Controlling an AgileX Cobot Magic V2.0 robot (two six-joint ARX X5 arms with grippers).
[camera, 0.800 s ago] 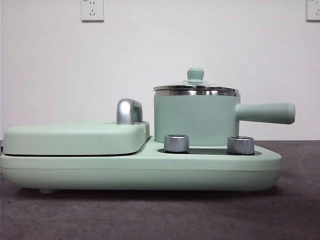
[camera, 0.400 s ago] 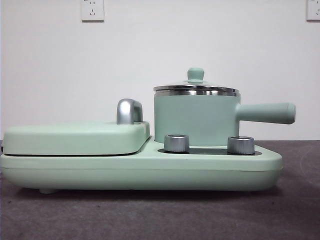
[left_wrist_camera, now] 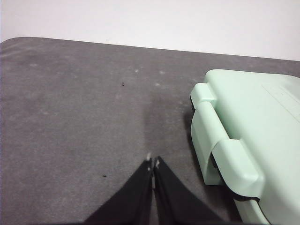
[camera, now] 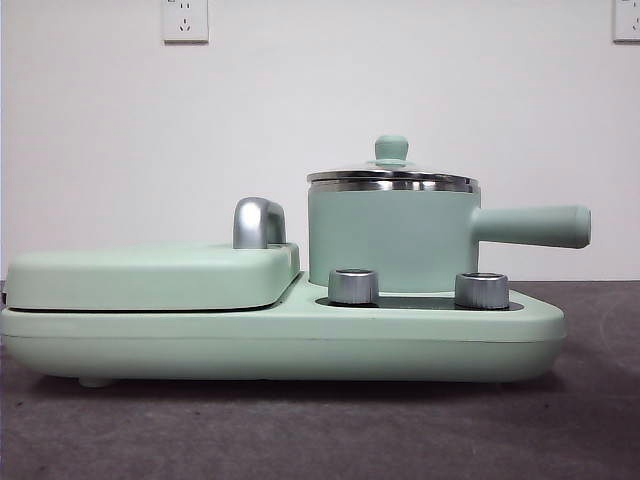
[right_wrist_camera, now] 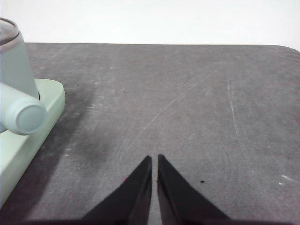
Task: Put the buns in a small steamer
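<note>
- The small steamer stands upright on the right half of the mint-green cooker base, its glass lid seated on the steel rim, green knob on top.
- Its long straight handle sticks out level to the right; my right wrist view meets the rounded end of that handle head on, with a slice of the pot wall behind it.
- Two chrome dials sit on the base just in front of the steamer.
- To the left on the same base lies the flat hinged griddle lid, closed, with its chrome handle rising beside the steamer.
- I see no buns in any view; whether any lie inside the steamer I cannot tell, since the lid shows only edge-on.
- My left gripper hangs over bare grey table just beside the hinge end of the cooker, jaws pressed together on nothing.
- My right gripper hangs over the table to the side of the steamer's handle, well clear of it, jaws nearly touching with only a thin slit between them, holding nothing.
</note>
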